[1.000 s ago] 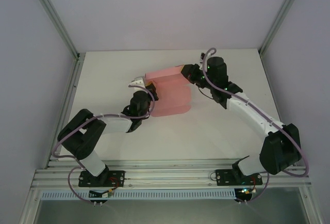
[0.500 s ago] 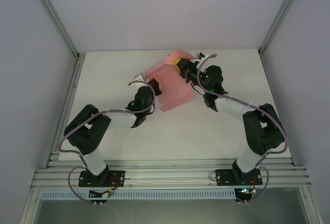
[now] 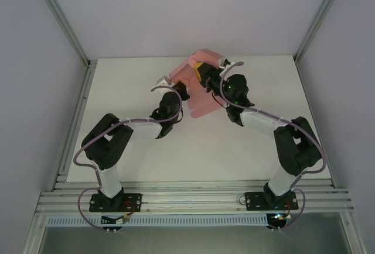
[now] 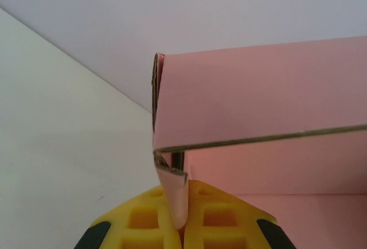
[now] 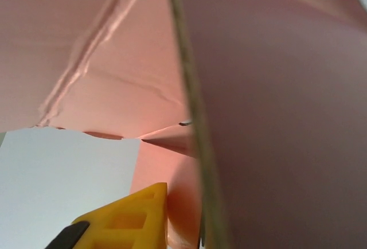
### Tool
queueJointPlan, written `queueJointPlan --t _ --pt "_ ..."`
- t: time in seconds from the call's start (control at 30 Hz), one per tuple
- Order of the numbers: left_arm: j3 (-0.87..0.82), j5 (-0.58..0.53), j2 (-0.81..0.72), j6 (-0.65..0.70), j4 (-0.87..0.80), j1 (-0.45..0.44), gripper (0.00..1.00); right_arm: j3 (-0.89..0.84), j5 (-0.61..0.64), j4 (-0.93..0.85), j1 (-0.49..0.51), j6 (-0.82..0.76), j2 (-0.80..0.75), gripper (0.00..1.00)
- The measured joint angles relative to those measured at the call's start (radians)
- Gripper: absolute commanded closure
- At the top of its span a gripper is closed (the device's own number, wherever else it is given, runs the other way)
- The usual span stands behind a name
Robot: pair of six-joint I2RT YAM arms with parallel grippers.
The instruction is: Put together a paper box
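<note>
The paper box is a pink card sheet, partly folded, held up off the table between both arms near the back middle. My left gripper grips its left edge. In the left wrist view the yellow fingers are shut on a narrow pink flap, with a folded panel above. My right gripper holds the sheet's upper right part. In the right wrist view one yellow finger presses against the pink card; the card's edge hides the other finger.
The white table is bounded by grey walls and aluminium frame posts at the back corners. The back wall stands close behind the raised card. A metal rail runs along the near edge by the arm bases.
Both grippers moved toward the back wall and closer together. The pink card stayed lifted and folded up between them.
</note>
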Motion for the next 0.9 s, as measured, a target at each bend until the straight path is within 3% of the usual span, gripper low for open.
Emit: queueJointPlan --t 0.13,0.2,0.4,0.53,0.77,0.9 --pt "0.000 -0.007 -0.001 0.020 0.012 -0.009 1.00 -0.011 0.015 -0.104 0.004 -0.056 -0.043 0.51" --pt "-0.001 -0.007 -0.008 0.035 0.014 -0.022 1.00 -0.035 0.045 -0.215 0.010 -0.108 -0.118 0.44" --pt "-0.046 0.013 -0.068 0.066 -0.007 -0.030 1.00 -0.078 0.164 -0.564 0.026 -0.295 -0.463 0.26" --pt "-0.082 0.037 -0.093 0.089 -0.040 -0.022 1.00 -0.074 0.219 -0.752 0.019 -0.452 -0.673 0.07" --pt "-0.131 0.129 -0.188 0.105 -0.124 0.014 1.00 -0.040 0.303 -1.132 -0.080 -0.656 -0.800 0.00" --pt "-0.165 0.218 -0.249 0.082 -0.130 0.055 1.00 -0.113 0.207 -1.176 -0.243 -0.682 -0.793 0.00"
